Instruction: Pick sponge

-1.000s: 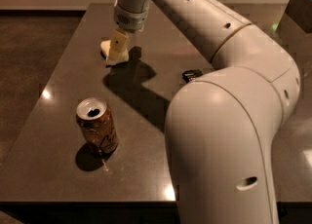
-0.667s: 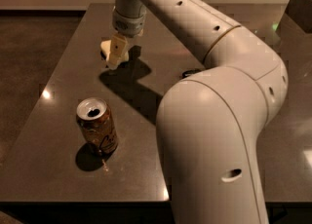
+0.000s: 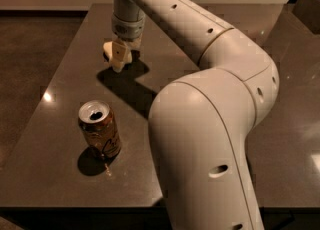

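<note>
Gripper (image 3: 120, 58) hovered at the far-left sponge (image 3: 108, 50), grasp impossible to tell; sponge looked soft, light, best pinched mid-body.

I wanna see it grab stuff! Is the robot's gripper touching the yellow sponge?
Cannot tell. In the camera view the gripper overlaps the sponge at the far side of the table, hiding any contact or gap.

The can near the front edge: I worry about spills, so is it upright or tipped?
Upright: the can stands on its base, opened top facing up. The gripper is farther back, at the sponge.
</note>
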Robot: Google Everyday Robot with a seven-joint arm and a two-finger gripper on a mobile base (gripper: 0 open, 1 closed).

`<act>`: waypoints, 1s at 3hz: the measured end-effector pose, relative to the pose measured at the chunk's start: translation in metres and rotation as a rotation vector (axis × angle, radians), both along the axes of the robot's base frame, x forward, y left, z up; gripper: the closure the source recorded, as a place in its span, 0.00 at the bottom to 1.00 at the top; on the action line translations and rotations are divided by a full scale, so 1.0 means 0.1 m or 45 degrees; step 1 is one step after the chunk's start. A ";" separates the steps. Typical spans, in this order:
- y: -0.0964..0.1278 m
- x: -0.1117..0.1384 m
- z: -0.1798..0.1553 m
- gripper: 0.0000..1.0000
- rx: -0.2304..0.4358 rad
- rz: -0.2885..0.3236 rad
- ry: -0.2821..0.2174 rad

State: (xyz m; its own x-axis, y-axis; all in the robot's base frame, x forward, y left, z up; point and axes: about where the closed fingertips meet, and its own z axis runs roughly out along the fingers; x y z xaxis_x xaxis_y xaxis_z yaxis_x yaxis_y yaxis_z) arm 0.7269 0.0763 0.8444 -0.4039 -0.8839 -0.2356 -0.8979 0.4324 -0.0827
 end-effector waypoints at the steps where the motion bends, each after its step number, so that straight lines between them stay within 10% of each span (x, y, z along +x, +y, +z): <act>1: 0.11 -0.03 0.19 0.47 0.050 0.023 -0.018; 3: -0.07 -0.18 0.64 0.95 0.173 -0.019 -0.058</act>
